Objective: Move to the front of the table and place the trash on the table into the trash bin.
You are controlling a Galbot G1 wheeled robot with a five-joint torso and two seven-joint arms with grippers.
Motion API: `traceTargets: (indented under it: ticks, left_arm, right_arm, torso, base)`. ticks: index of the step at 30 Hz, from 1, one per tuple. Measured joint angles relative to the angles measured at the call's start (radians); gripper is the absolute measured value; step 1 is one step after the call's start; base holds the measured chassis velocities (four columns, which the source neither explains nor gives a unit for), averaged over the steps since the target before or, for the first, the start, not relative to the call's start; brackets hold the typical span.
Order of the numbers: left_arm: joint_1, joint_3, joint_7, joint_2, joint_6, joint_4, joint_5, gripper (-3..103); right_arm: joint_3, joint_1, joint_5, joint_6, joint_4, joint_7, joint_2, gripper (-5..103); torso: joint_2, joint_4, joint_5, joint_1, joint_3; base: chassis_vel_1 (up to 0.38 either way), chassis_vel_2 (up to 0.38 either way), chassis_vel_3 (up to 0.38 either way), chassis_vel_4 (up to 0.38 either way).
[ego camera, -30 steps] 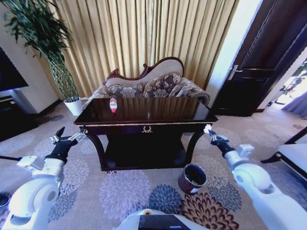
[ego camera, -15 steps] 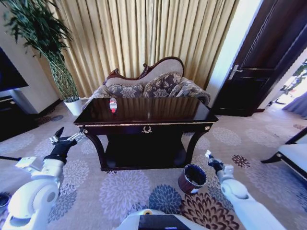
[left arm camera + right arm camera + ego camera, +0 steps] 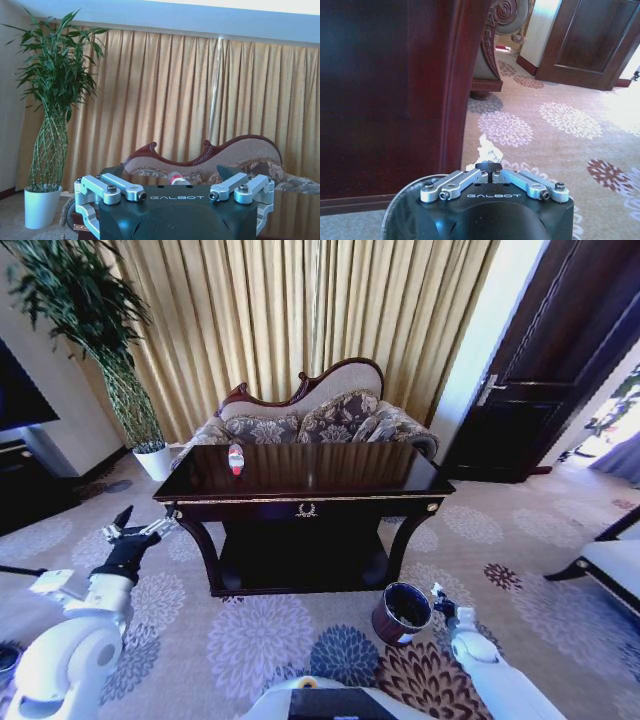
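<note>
Right hand [image 3: 488, 166]: fingers together, pinched on a crumpled white paper wad [image 3: 487, 147] that stood out past the fingertips. The hand was low, near floor level, just right of the trash bin [image 3: 402, 612], whose rim curved under it in the right wrist view.

Change noted: a second ago this hand was level with the bench's near right corner. It had since dropped beside the bin while the camera view held steady. In my judgement the wad had been carried down for release. It was not yet in the bin, and the hand appeared to sit beside the opening rather than squarely over it.

Left hand [image 3: 135, 530]: fingers apart, empty, held off the near left corner of the bench [image 3: 330, 480], unchanged.

Remaining trash: a clear plastic bottle [image 3: 236, 459] with red label and red cap lay on its side on the far left of the glossy bench top. The wad was small, light and irregular.
</note>
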Motion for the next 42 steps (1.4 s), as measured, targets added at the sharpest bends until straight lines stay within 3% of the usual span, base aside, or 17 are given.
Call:
traceTargets:
  ticks: [9, 14, 15, 19, 24, 31, 33, 34, 42]
  left_arm:
    - [-0.001, -0.013, 0.0, 0.006, 0.0, 0.004, -0.005, 100]
    - [0.0, -0.018, 0.002, 0.004, -0.002, 0.008, -0.008, 100]
    - [0.0, -0.018, 0.002, 0.004, -0.002, 0.008, -0.008, 100]
    - [-0.003, -0.016, 0.003, 0.002, -0.003, 0.011, -0.009, 100]
    - [-0.006, -0.017, 0.004, 0.002, -0.003, 0.014, -0.011, 100]
    - [-0.006, -0.02, 0.005, 0.002, -0.004, 0.019, -0.012, 100]
    - [-0.006, -0.02, 0.005, 0.002, -0.004, 0.019, -0.012, 100]
    - [-0.006, -0.02, 0.005, 0.001, -0.004, 0.019, -0.012, 100]
    - [-0.009, -0.018, 0.005, 0.0, -0.004, 0.021, -0.012, 100]
  right_arm:
    - [-0.001, 0.014, -0.016, -0.004, 0.026, 0.002, 0.014, -2]
    - [-0.003, 0.001, -0.018, -0.025, 0.053, 0.005, 0.013, 19]
    - [-0.003, 0.001, -0.018, -0.025, 0.053, 0.005, 0.013, 19]
    - [0.002, -0.001, -0.019, -0.029, 0.062, 0.008, 0.012, 40]
    - [0.003, -0.003, -0.018, -0.029, 0.072, 0.008, 0.009, 51]
    - [0.004, -0.003, -0.019, -0.03, 0.076, 0.008, 0.008, 84]
    - [0.004, -0.003, -0.019, -0.03, 0.076, 0.008, 0.008, 84]
    - [0.004, -0.003, -0.019, -0.03, 0.076, 0.008, 0.008, 94]
    - [0.005, -0.006, -0.018, -0.03, 0.079, 0.005, 0.007, 100]
  torso:
    - [0.0, 0.0003, 0.0, 0.0, 0.0]
    - [0.0, 0.0001, -0.0001, 0.0, 0.0]
    - [0.0, 0.0001, -0.0001, 0.0, 0.0]
    - [0.0, 0.0002, 0.0, 0.0, 0.0]
    - [0.0, 0.0001, 0.0, 0.0, 0.0]
    - [0.0, 0.0002, 0.0, 0.0, 0.0]
    - [0.0, 0.0002, 0.0001, 0.0, 0.0]
    - [0.0, 0.0001, 0.0001, 0.0, 0.0]
    - [0.0, 0.0002, 0.0001, 0.0, 0.0]
  base:
    - [0.0, 0.0, 0.0, 0.0]
    - [0.0, 0.0, 0.0, 0.0]
    - [0.0, 0.0, 0.0, 0.0]
    - [0.0, 0.0, 0.0, 0.0]
    - [0.0, 0.0, 0.0, 0.0]
    - [0.0, 0.0, 0.0, 0.0]
    - [0.0, 0.0, 0.0, 0.0]
    - [0.0, 0.0, 0.0, 0.0]
    - [0.0, 0.0, 0.0, 0.0]
